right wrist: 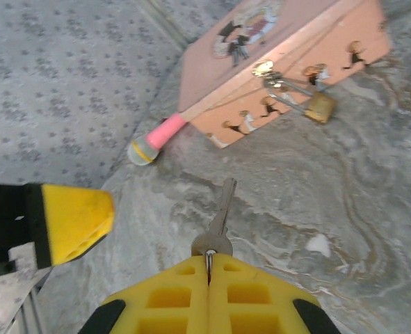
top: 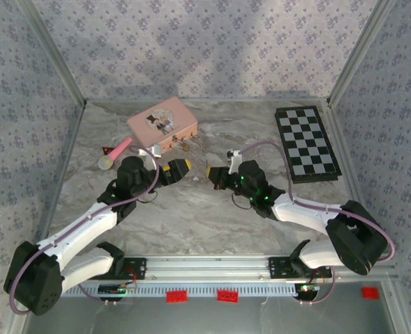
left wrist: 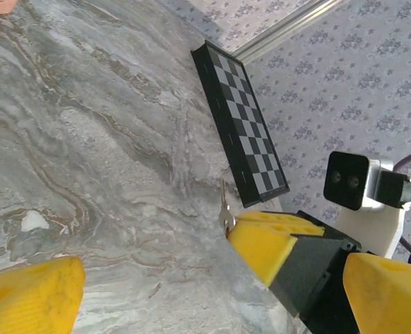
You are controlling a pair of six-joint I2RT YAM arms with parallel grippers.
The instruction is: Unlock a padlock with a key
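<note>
The small brass padlock (right wrist: 319, 107) hangs by its silvery shackle from the front of the pink box (right wrist: 288, 49) and rests on the table; from above the padlock (top: 185, 145) is a speck beside that box (top: 162, 123). My right gripper (right wrist: 208, 259) is shut on the head of the slim silvery key (right wrist: 220, 209), whose blade points toward the box, well short of the padlock. In the left wrist view the key (left wrist: 226, 214) sticks out of the right gripper (left wrist: 241, 228). My left gripper (top: 183, 168) is open and holds nothing; its yellow fingers (left wrist: 31, 296) stand either side of the right gripper's tip.
A pink toy microphone (top: 115, 154) lies left of the box. A folded black-and-white chessboard (top: 307, 143) lies at the back right. Patterned walls close in the marble table (top: 191, 216) on three sides. One left finger (right wrist: 73, 219) is close on the key's left.
</note>
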